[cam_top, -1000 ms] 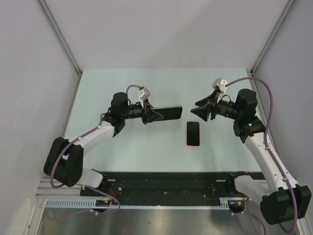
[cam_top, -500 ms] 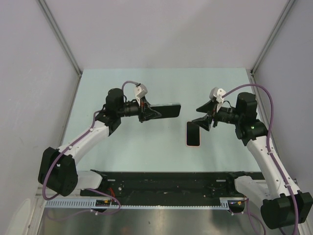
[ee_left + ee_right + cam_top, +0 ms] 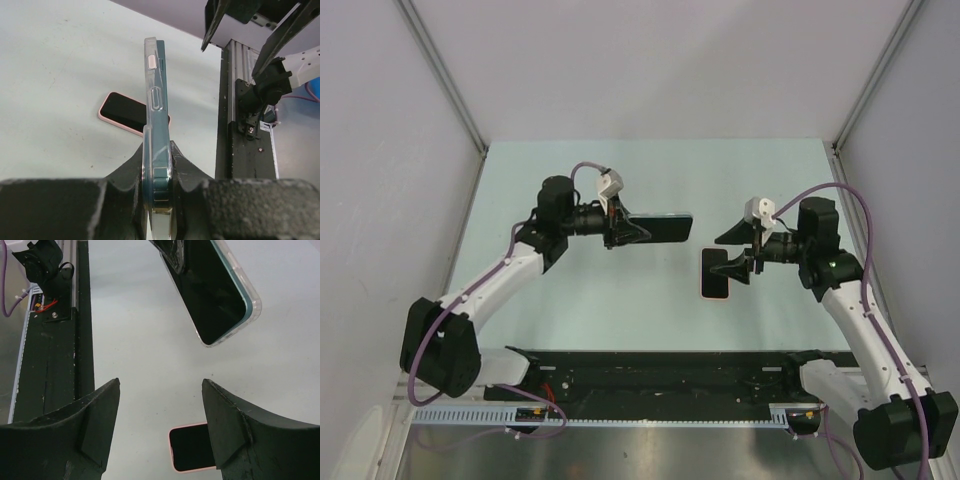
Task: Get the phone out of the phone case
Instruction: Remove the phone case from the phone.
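Two arms — one pink phone, one teal phone, one clear case.

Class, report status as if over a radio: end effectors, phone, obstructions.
Left end effector shut on cased phone, held above the table; not yet uncased. Right end effector open, above pink phone lying flat. Nothing blocking.

The top camera looked steeply down from high behind the near edge, taking in the whole desk. The wrist cameras sat close behind the left pincer and right pincer, facing along them; all three views shared the pink phone.
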Action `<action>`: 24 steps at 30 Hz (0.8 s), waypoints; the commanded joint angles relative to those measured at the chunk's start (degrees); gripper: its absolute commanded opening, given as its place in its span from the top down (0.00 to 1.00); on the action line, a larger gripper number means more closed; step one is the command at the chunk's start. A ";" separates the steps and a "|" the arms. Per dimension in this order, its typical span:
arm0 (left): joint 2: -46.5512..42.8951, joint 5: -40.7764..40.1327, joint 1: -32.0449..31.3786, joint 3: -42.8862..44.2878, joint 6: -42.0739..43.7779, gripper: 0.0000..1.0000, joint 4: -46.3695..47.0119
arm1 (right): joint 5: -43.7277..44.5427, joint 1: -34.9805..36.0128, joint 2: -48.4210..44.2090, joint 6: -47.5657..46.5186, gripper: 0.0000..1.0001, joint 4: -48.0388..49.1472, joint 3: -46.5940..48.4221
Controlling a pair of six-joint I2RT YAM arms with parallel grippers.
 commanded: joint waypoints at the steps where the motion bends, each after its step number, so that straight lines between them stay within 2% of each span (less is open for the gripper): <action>1: 2.92 6.07 0.54 4.46 0.03 1.00 3.74 | -1.76 -0.33 1.24 -3.27 0.29 0.91 -0.85; 9: 6.71 12.14 0.54 5.87 -5.34 1.00 9.19 | -2.56 -0.15 3.09 -6.26 0.29 0.39 -2.08; 19: 4.08 10.48 0.10 2.36 -11.49 1.00 16.14 | -3.87 -0.24 4.32 -7.76 0.30 0.65 -3.84; 24: 3.11 10.21 -1.04 0.86 -12.36 1.00 17.54 | -5.19 0.11 4.58 -4.60 0.31 4.51 -5.59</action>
